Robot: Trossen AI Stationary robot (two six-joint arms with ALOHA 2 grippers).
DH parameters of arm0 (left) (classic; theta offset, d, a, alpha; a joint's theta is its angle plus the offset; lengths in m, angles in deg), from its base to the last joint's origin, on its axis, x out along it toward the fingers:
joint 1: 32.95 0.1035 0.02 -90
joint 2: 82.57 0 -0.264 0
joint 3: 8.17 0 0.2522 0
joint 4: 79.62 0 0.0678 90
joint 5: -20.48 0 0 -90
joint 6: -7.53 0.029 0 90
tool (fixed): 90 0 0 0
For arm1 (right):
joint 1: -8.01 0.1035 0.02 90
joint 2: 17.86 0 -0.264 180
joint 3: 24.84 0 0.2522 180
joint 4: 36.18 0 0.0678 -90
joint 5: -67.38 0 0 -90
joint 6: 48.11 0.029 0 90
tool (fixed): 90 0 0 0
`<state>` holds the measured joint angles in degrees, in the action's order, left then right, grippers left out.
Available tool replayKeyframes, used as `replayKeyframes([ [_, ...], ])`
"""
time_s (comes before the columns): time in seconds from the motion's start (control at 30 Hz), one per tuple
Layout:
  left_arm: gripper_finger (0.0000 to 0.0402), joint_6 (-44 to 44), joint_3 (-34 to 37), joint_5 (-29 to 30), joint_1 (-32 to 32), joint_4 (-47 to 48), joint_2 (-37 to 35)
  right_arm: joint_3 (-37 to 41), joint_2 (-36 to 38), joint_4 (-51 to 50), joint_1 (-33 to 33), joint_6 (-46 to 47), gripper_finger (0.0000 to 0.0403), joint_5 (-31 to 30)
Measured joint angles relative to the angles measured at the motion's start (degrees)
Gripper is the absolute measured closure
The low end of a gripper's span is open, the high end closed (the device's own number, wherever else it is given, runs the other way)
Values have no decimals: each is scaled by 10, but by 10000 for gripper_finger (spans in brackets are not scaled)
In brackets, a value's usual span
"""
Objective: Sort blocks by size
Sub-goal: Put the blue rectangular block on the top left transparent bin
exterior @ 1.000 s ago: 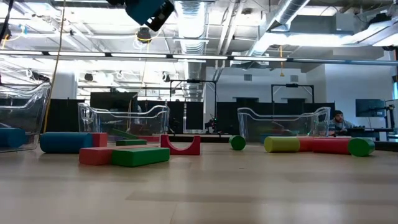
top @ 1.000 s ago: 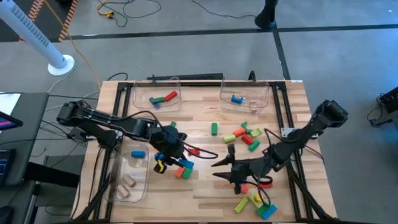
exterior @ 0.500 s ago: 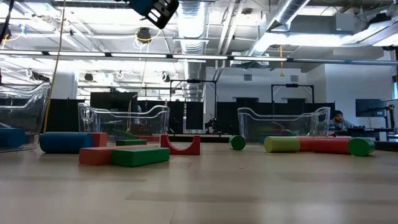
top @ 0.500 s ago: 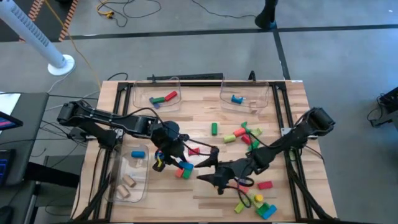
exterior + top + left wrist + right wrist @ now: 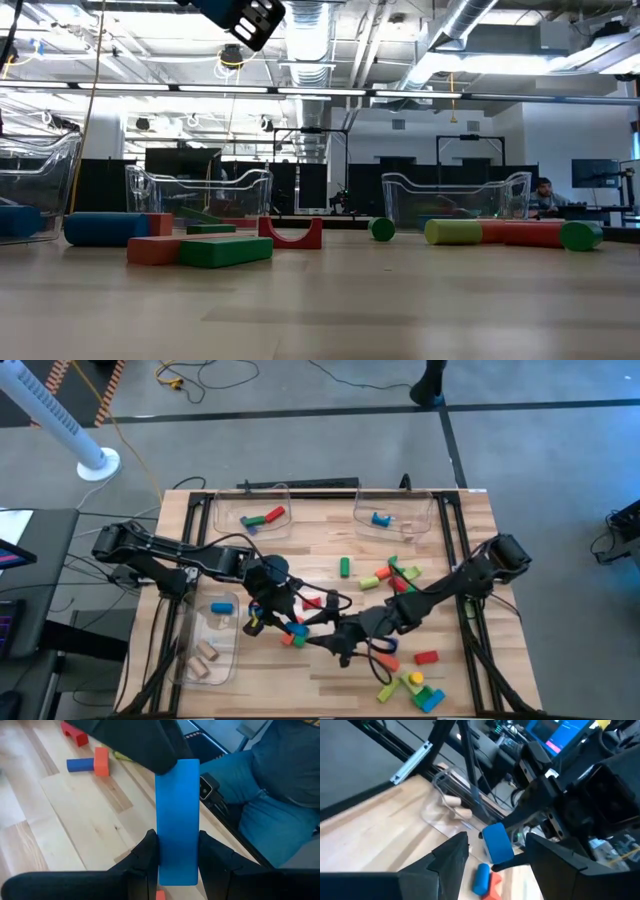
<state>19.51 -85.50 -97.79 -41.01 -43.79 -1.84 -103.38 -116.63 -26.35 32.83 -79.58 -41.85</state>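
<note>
At the table's left edge we saw a clear bin (image 5: 205, 640) holding a blue cylinder (image 5: 221, 607) and plain wooden blocks (image 5: 205, 655). Next to it, the left gripper (image 5: 283, 618) was clenched on a flat blue block (image 5: 177, 820), lifted above the table. Just right of it, the right gripper (image 5: 322, 632) reached toward that block, its jaws spread and empty. Further right lay loose blocks: a green cylinder (image 5: 344, 566), a red block (image 5: 426, 657), and a yellow and blue cluster (image 5: 420, 690). Two more bins (image 5: 395, 515) stood along the far edge.
</note>
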Motion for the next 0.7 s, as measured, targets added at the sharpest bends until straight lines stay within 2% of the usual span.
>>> replayKeyframes([
  [0.3, 302, -7, 0, -16, 0, -8, 0, -48, -64, 3, -7, -37, 169, 2],
  [0.7, 302, -9, 0, -16, 0, 19, 0, -56, -52, -21, 2, -39, 231, -1],
])
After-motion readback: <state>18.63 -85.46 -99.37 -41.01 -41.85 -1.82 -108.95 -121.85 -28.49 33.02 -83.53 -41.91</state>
